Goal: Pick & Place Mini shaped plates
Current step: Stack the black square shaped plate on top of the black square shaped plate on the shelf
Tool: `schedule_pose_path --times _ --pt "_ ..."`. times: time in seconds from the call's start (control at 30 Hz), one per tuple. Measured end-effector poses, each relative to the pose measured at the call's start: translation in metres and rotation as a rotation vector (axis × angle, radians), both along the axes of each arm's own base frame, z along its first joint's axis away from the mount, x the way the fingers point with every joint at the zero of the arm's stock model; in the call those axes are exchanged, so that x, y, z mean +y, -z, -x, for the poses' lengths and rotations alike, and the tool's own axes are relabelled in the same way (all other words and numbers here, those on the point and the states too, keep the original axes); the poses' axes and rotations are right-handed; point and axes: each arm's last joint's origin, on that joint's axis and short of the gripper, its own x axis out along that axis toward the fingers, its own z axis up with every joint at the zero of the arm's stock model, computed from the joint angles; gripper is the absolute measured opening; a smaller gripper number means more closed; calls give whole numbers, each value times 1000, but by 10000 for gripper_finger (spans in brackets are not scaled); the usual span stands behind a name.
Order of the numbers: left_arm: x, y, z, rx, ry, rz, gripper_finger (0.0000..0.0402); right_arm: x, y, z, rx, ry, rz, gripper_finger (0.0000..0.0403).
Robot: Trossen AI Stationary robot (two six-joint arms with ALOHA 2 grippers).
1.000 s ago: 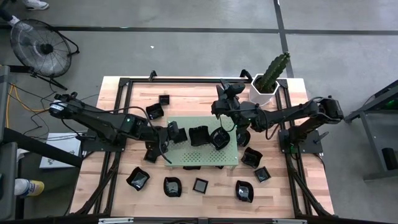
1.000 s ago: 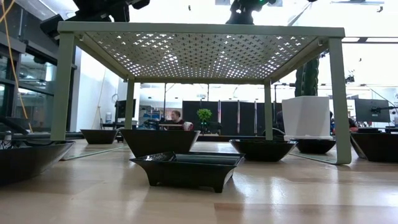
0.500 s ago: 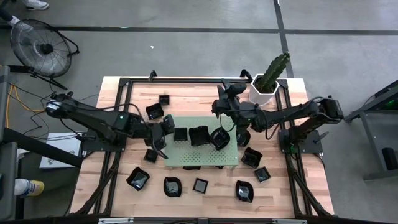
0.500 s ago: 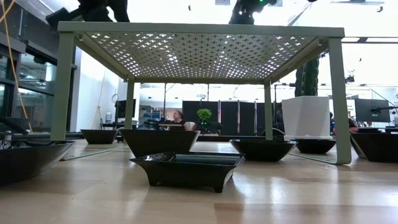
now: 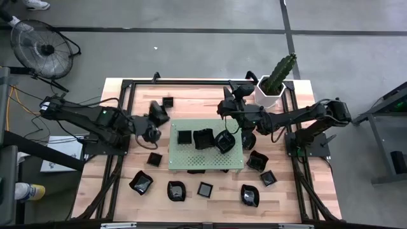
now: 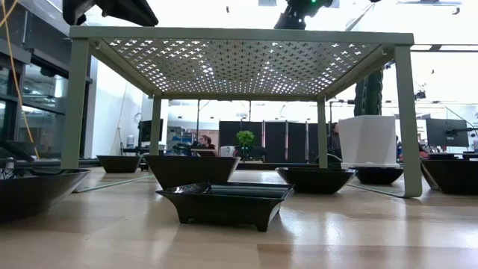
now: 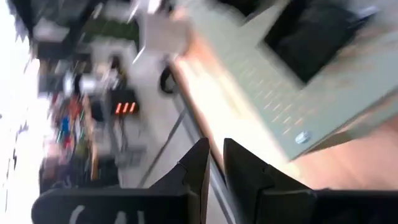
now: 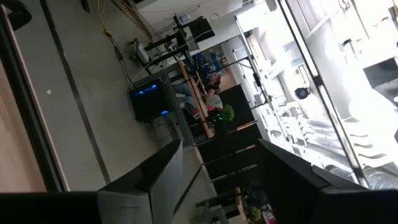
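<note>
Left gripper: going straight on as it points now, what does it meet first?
Probably the green perforated board's near edge, then the square plate on it; the left gripper is well above the table.

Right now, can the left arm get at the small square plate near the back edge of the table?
Probably yes. The left gripper hangs just in front of that small square plate, with only one other black plate lying beside the path and nothing above it.

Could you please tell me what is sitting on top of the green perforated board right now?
Three black mini plates rest on the green board: a small square one, a larger one, and a round one.
</note>
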Motion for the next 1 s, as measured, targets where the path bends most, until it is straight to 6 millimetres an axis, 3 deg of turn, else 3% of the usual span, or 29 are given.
schedule_pose_path --times 0.2,0.53,0.83,1.0 --pt "26 -9 13 -110 -196 71 43 0 1 0 -27 19 -16 197" --pt "96 -8 24 -127 -421 213 43 0 1 1 -39 42 -24 197" --pt "169 14 35 -134 -559 515 50 0 5 1 -49 39 -45 197" --pt "208 37 42 -108 -673 652 109 0 10 0 -30 40 -56 197"
